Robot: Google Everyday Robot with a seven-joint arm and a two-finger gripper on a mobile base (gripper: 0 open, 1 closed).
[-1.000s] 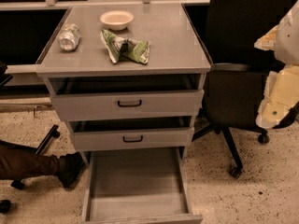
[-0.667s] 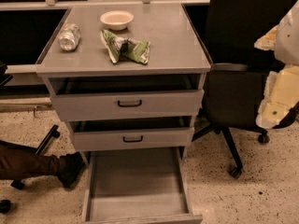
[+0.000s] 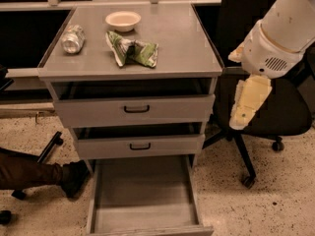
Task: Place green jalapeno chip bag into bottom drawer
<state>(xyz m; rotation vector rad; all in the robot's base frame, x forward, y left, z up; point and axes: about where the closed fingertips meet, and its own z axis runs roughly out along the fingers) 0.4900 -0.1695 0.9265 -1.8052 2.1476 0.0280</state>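
Observation:
The green jalapeno chip bag [image 3: 132,51] lies crumpled on the grey cabinet top [image 3: 182,38], near its middle, just in front of the cream bowl [image 3: 123,19]. The bottom drawer [image 3: 142,193] is pulled open at the foot of the cabinet, and its plain grey inside is bare. My gripper [image 3: 247,104] hangs down cream-coloured from the white arm at the right, beside the cabinet, higher than its top. It is well to the right of the bag and higher than it, and holds nothing that I can see.
A crushed silver can [image 3: 73,38] lies at the cabinet top's left. The two upper drawers [image 3: 135,109] with black handles are slightly ajar. A black office chair [image 3: 285,112] stands behind my arm on the right. A person's leg and shoe [image 3: 34,173] lie on the floor at left.
My arm has moved a little to the left, closer to the cabinet's right side. The bag, bowl, can and drawers have not moved.

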